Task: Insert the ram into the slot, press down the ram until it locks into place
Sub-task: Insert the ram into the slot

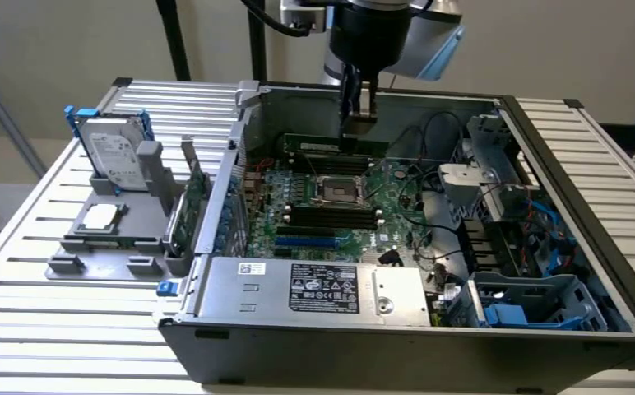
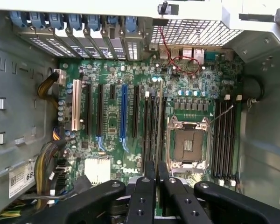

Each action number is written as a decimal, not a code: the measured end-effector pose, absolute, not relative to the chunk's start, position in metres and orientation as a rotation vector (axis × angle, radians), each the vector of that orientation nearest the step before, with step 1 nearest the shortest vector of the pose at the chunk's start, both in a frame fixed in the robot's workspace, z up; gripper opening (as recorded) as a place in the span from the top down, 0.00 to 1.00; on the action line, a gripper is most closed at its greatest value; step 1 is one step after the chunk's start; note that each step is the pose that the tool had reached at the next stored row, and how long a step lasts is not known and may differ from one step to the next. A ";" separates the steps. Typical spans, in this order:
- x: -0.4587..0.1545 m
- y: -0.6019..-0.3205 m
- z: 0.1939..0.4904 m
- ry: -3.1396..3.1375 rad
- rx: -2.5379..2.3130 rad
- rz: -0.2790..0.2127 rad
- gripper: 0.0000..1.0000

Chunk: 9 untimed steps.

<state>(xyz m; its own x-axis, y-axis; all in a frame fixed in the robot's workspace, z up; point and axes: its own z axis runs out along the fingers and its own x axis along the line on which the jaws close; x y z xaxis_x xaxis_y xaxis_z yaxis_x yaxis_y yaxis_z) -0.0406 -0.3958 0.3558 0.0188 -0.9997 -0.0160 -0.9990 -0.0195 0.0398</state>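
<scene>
The claw [image 1: 359, 122], closed on the top edge of the ram [image 1: 320, 146] at about mid-length, reaches into the open case [image 1: 405, 354]. The stick stands on edge over the black slots [image 2: 146, 130] just beside the CPU socket [image 1: 336, 191]; whether it is seated cannot be told. The ram looks light, stiff and thin, yet fragile: best held by its bare top edge, clear of chips and contacts, and pressed evenly.

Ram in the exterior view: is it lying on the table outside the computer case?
No, the ram stands on edge inside the case, held from above by the hand.
</scene>
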 end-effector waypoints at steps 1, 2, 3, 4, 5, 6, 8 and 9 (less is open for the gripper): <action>-0.041 -0.394 0.354 -2.186 2.231 -0.061 0.87; -0.041 -0.392 0.352 -2.184 2.233 -0.061 0.87; -0.041 -0.390 0.350 -2.183 2.235 -0.061 0.87; -0.041 -0.387 0.348 -2.181 2.237 -0.061 0.87; -0.040 -0.386 0.347 -2.179 2.238 -0.061 0.87; -0.039 -0.385 0.345 -2.177 2.240 -0.061 0.87; -0.038 -0.383 0.341 -2.174 2.243 -0.061 0.87; -0.036 -0.382 0.339 -2.173 2.244 -0.061 0.87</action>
